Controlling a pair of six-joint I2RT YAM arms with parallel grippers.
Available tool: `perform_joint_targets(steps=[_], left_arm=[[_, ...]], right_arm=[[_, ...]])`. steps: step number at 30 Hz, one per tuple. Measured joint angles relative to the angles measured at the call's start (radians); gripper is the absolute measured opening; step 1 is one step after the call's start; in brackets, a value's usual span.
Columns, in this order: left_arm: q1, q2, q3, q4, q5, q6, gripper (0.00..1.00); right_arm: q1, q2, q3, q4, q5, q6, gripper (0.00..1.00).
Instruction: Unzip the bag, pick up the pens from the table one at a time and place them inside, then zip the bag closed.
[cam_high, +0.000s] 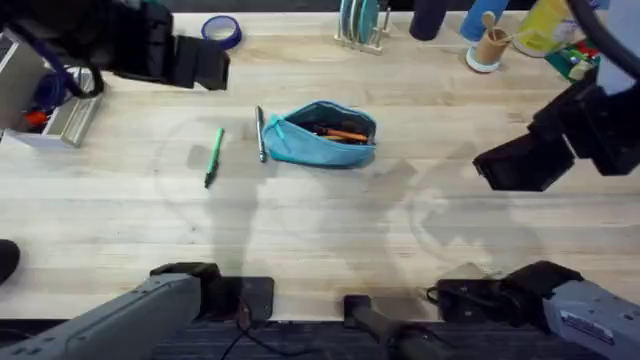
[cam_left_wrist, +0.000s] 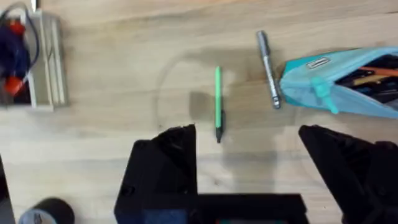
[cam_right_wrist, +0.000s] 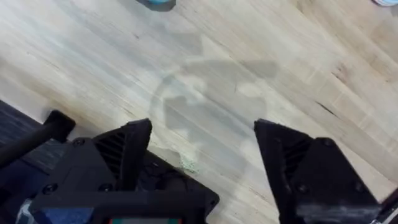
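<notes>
Two pens still lie on the pale plank table (cam_high: 320, 215): the thin green stick pen (cam_high: 213, 155) and the grey-and-silver pen (cam_high: 261, 133), just beside the unzipped light blue fabric pouch (cam_high: 322, 134), which holds the orange pen (cam_high: 345, 134). Your left gripper (cam_left_wrist: 245, 134) hangs spread above the green one; the left wrist view shows this lineup. The right gripper (cam_right_wrist: 202, 134) waits spread over bare wood.

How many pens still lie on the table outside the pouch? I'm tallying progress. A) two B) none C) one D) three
A: the green pen and the grey-silver pen lie on the table beside the open blue pouch, while the orange pen is already inside it.
</notes>
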Motion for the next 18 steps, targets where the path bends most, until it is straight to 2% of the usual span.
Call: perform_joint_targets(steps=[5, 8, 11, 18], left_arm=[[0.051, 0.000, -0.008, -0.003, -0.010, -0.009, 0.993], [0.067, -0.001, -0.058, 0.022, -0.015, -0.011, 0.993], [0.070, -0.001, -0.153, 0.074, -0.015, -0.011, 0.993], [0.070, 0.000, -0.403, 0.294, -0.002, 0.016, 0.993]], right_arm=[[0.000, 0.000, 0.000, 0.000, 0.000, 0.000, 0.998], [0.000, 0.000, 0.000, 0.000, 0.000, 0.000, 0.998], [0.000, 0.000, 0.000, 0.000, 0.000, 0.000, 0.998], [0.000, 0.000, 0.000, 0.000, 0.000, 0.000, 0.998]])
